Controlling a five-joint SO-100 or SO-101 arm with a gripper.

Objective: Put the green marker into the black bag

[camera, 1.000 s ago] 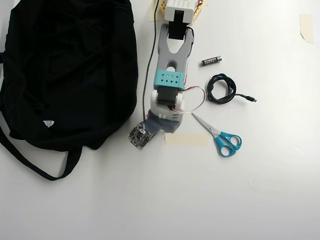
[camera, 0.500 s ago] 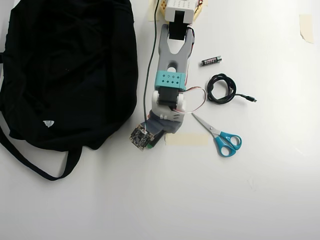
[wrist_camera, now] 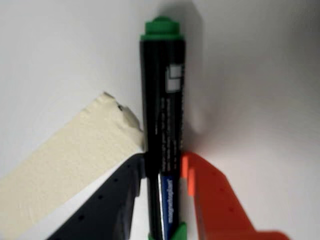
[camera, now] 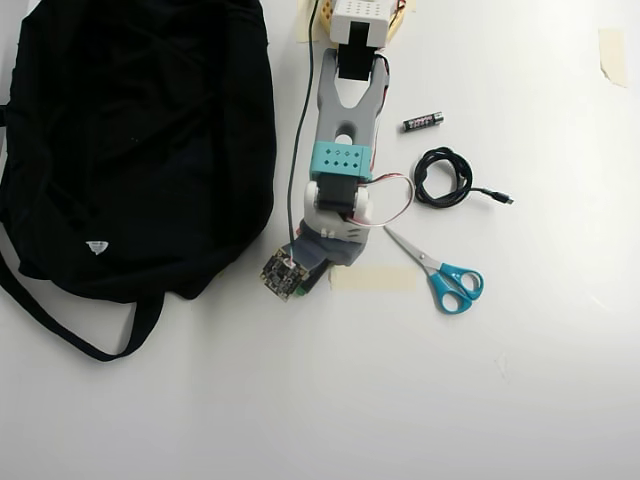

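In the wrist view the gripper [wrist_camera: 162,172] has its two fingers, one black and one orange [wrist_camera: 200,182], pressed against either side of the green marker [wrist_camera: 162,125], grasping its dark barrel near the lower end. The marker runs straight up the picture, its small green end at the top and a white label patch on the barrel, over the white table [wrist_camera: 260,80]. Just left of the marker lies a strip of beige masking tape [wrist_camera: 70,165], its torn tip touching or nearly touching the barrel; which, I cannot tell. In the overhead view the arm [camera: 342,150] reaches down the picture from its base at the top edge, and the marker itself is mostly hidden beneath the wrist. The black bag [camera: 140,140] lies to the left of the arm, close beside it. To the right of the arm are a black battery [camera: 423,121], a coiled black cable [camera: 443,177] and blue-handled scissors [camera: 445,277].
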